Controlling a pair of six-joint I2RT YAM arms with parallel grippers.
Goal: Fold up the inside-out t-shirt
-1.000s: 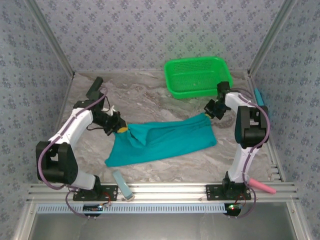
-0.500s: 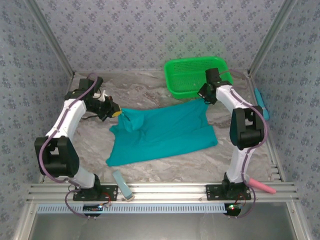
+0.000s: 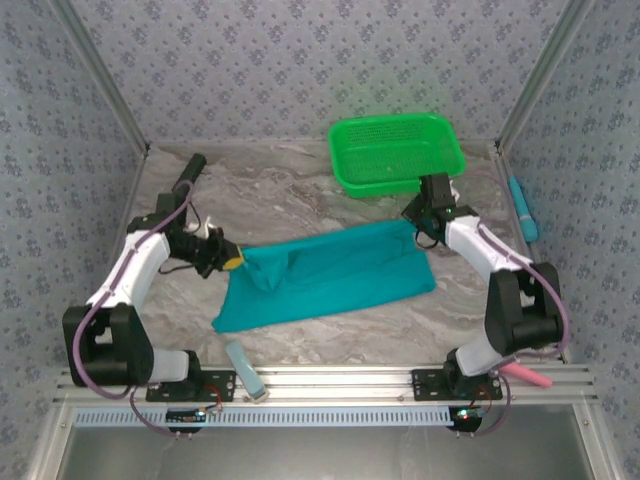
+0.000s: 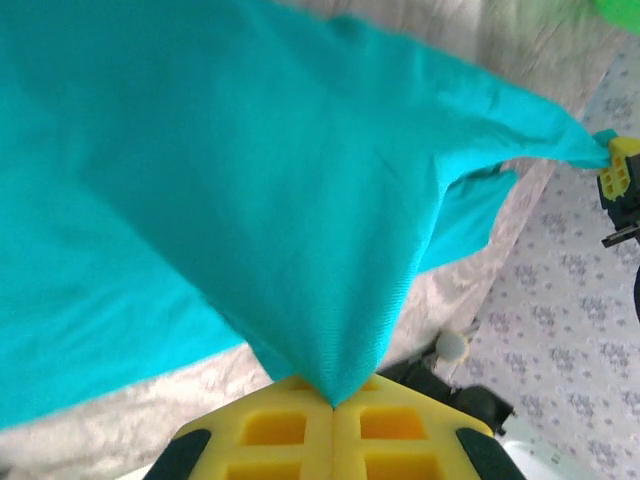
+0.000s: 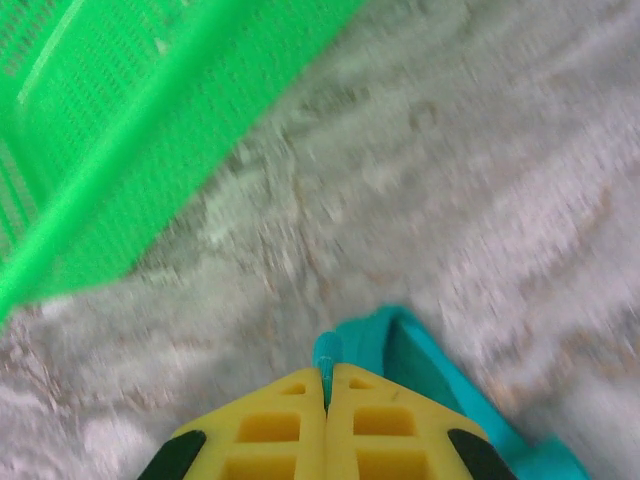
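The left gripper (image 3: 233, 262) is pinched tight on one end of the shirt (image 3: 330, 278), and the right gripper (image 3: 418, 229) is clamped on the other. The cloth stretches between them over the table (image 3: 300, 200), near the basket (image 3: 390, 150).

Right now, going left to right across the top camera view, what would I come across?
left gripper, shut on the t-shirt → t-shirt → right gripper, also gripping it → turquoise stick by the right rail

The left gripper (image 4: 332, 405), at six o'clock, has its yellow jaws pressed together on a pinched point of the teal t-shirt (image 4: 250, 180). The cloth fans out from there toward twelve and nine. At three o'clock a far corner of it meets the right gripper (image 4: 613, 170). Marbled table (image 4: 470, 290) shows toward four.
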